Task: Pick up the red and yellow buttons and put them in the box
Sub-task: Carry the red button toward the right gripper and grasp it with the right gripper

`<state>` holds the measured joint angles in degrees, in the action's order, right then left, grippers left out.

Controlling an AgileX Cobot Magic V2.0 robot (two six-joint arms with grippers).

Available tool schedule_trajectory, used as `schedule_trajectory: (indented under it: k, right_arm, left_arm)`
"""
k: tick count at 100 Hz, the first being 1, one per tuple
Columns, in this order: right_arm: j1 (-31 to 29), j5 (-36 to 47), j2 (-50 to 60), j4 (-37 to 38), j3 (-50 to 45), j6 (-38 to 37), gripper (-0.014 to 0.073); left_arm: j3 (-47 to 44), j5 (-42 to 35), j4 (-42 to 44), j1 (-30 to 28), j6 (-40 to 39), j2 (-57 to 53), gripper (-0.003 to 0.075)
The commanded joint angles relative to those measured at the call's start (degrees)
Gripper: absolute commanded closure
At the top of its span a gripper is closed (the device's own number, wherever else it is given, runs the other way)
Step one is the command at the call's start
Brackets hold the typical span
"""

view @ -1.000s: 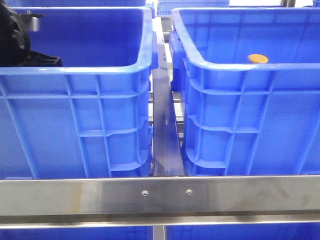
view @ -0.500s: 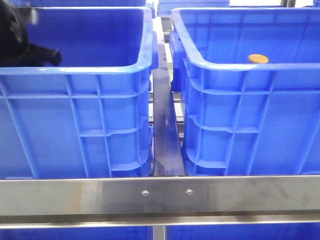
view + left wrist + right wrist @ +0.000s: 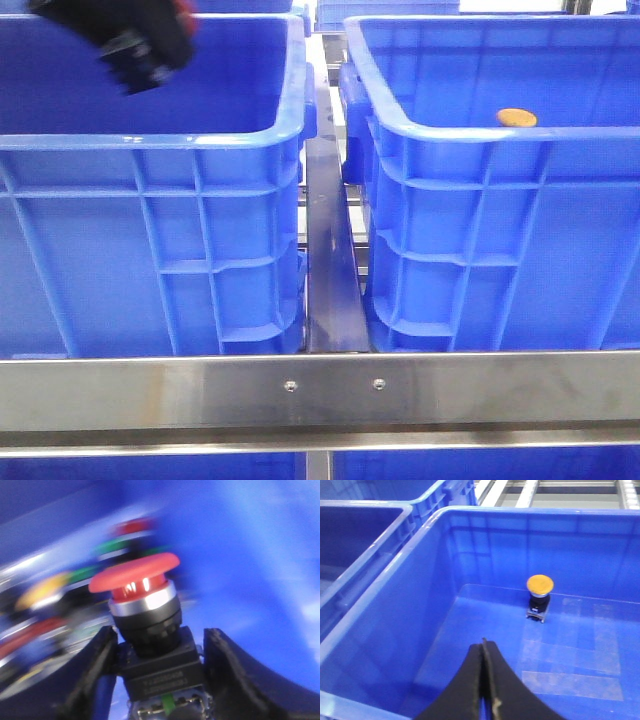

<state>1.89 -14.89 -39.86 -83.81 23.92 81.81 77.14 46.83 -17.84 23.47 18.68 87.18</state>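
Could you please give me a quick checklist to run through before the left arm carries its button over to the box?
1. Grip: left pincer shut on the red button, body between the fingers. Ok.
2. Lift: front view shows it above the left crate rim. Ok.
3. Target: right crate already holds the yellow button, standing upright, with bare floor around it. Ok.
4. Right pincer shut, empty, over the target crate; may obstruct. Not ok.
5. Grip security: wrist picture blurred. Cannot tell.

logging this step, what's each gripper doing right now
Left gripper: shut on the red button.
Right gripper: shut, empty, over the right crate.
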Motion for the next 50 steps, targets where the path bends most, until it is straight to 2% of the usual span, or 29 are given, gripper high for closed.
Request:
schedule_trajectory:
  k: [1, 14, 26, 33, 46, 50]
  right_arm:
    - [0.16, -1.99, 0.10, -1.57, 1.66, 0.30, 0.0650]
    - [0.16, -4.30, -1.27, -1.57, 2.04, 0.30, 0.0634]
    - [0.16, -9.10, -3.71, -1.57, 4.00, 0.30, 0.0544]
    - [0.16, -13.60, -5.94, -1.57, 5.94, 0.24, 0.0435]
    - [0.16, -23.49, -11.02, -1.84, 11.00, -3.48, 0.0099]
    - [0.16, -26.36, -12.33, -1.84, 12.79, -5.45, 0.0027]
  left_arm:
    - [1.70, -1.36, -10.58, 2.26, 9.04, -2.85, 0.0740]
    - [1.70, 0.10, -19.31, 4.83, 17.34, -2.85, 0.0740]
    - [1.70, 3.55, -25.18, 6.13, 23.59, -2.85, 0.0740]
    - [1.70, 5.58, -26.70, 6.94, 26.44, -2.85, 0.0740]
    - [1.70, 7.55, -26.78, 7.64, 28.01, -2.85, 0.0740]
    - [1.70, 8.06, -26.78, 7.64, 28.01, -2.85, 0.0740]
